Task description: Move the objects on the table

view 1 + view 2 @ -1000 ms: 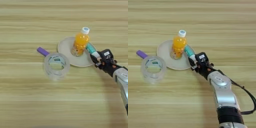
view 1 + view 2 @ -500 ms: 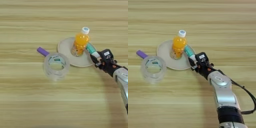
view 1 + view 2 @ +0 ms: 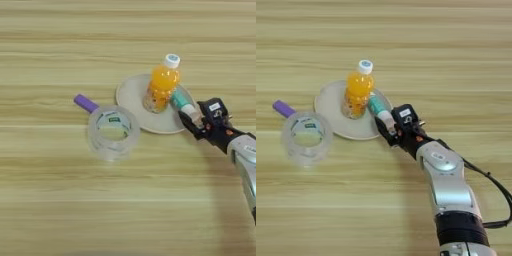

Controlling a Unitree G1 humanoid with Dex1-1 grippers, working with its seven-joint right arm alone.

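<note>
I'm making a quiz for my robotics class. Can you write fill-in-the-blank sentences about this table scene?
1. The juice bottle stands on the ____.
2. The bottle's cap is ____.
3. The purple stick lies just left of the ____ roll.
4. The end effector is at the white cap of the ____ tube.

Answers: plate; white; tape; teal

The sort of place cannot be told with certainty, since only a light wooden table (image 3: 60, 200) with horizontal grain stripes is shown, filling both views. A staged test bench is suggested by what is laid out: an orange juice bottle (image 3: 357, 90) stood on a beige round plate (image 3: 328, 105), a clear tape roll (image 3: 112, 133) and a purple stick (image 3: 85, 103) (household and office oddments, mixed), with a silver robot forearm (image 3: 448, 185) reaching in.
</note>
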